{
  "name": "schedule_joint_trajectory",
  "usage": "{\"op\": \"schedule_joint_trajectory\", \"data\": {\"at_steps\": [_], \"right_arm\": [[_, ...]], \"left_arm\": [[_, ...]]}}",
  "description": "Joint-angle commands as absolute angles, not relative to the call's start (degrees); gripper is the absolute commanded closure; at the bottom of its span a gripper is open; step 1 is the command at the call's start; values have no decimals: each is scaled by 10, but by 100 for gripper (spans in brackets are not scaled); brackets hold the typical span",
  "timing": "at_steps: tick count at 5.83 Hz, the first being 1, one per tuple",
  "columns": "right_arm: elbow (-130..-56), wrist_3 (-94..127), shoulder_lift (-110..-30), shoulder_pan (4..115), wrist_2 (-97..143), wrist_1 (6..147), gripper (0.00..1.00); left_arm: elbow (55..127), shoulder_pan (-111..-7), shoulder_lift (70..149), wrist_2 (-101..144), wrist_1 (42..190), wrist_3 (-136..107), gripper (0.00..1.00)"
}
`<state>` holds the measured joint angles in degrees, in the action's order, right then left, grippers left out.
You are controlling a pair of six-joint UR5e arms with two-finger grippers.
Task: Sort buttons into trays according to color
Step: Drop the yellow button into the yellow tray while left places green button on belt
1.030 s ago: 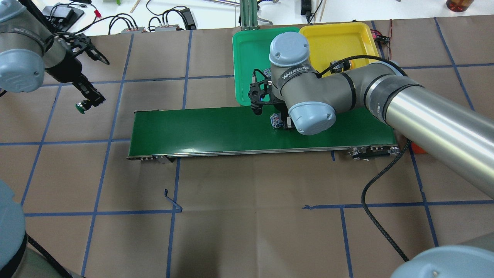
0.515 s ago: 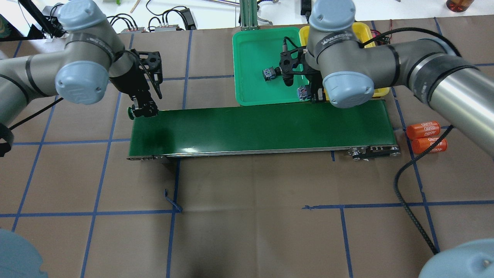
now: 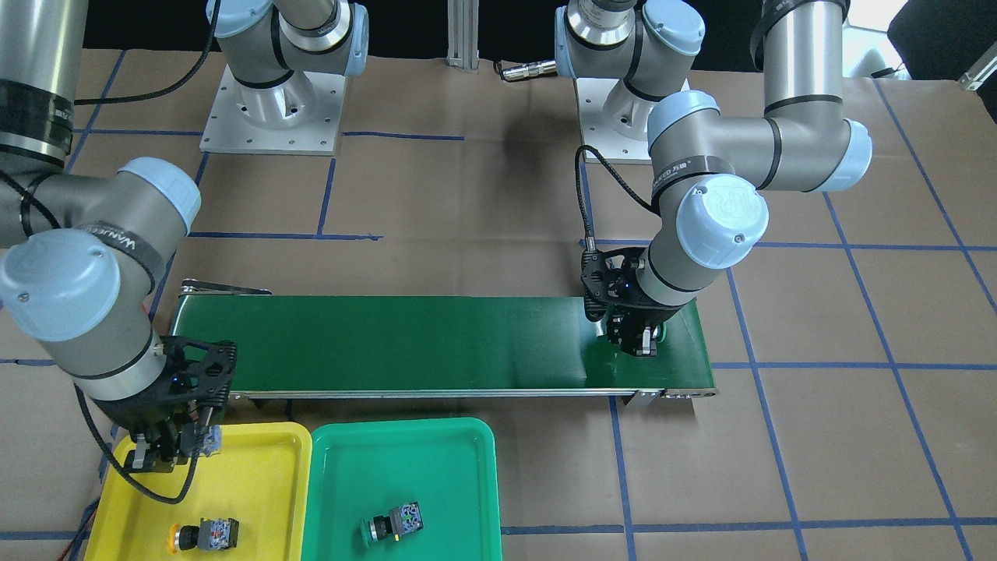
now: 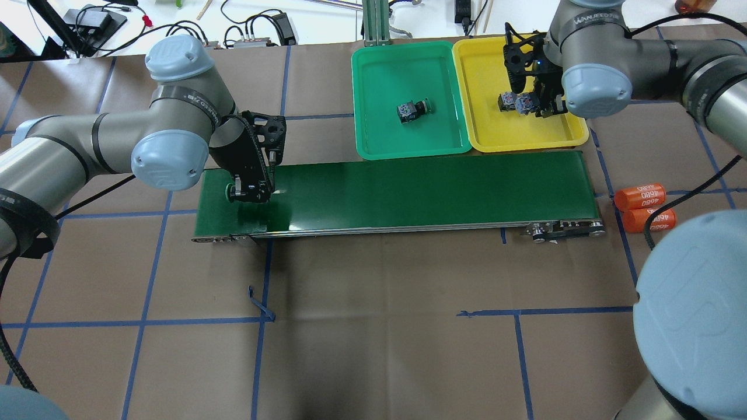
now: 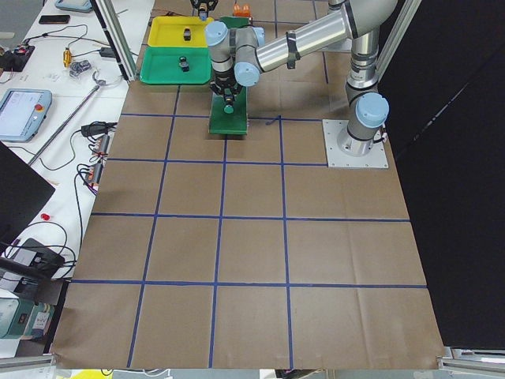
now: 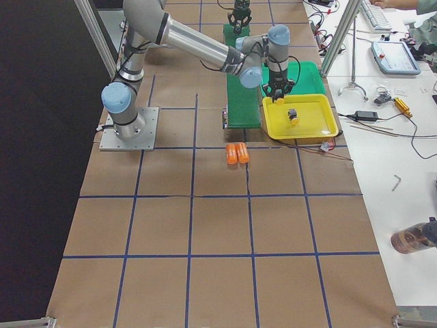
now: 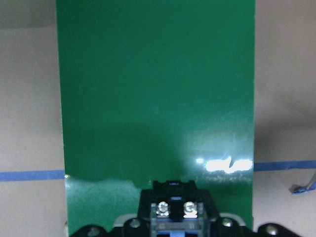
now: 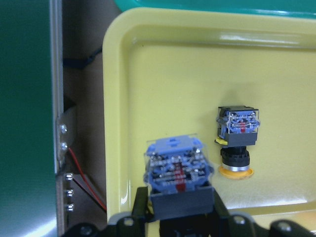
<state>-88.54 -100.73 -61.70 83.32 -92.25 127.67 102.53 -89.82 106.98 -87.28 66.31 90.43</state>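
My left gripper is shut on a green-capped button and holds it low over the left end of the conveyor belt; the button's terminal end shows in the left wrist view. My right gripper is shut on a second button above the yellow tray; its cap is hidden. A yellow-capped button lies in that tray beside it. A green-capped button lies in the green tray.
The two trays stand side by side along the belt's far edge. Two orange cylinders marked 4680 lie off the belt's right end. Cables and small devices lie on the white bench beyond the trays.
My right gripper has carried its button from the belt across to above the yellow tray. My left gripper has brought the green button from the far left to over the belt's left end.
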Motion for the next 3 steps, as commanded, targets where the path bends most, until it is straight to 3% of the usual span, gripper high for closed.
{"op": "schedule_joint_trajectory", "data": {"at_steps": [1, 3], "right_arm": [[-878, -1010, -603, 818, -897, 1284, 0], [-869, -952, -647, 822, -896, 1245, 0]], "left_arm": [[1018, -898, 1076, -873, 667, 870, 3], [990, -899, 1018, -869, 737, 674, 2]]}}
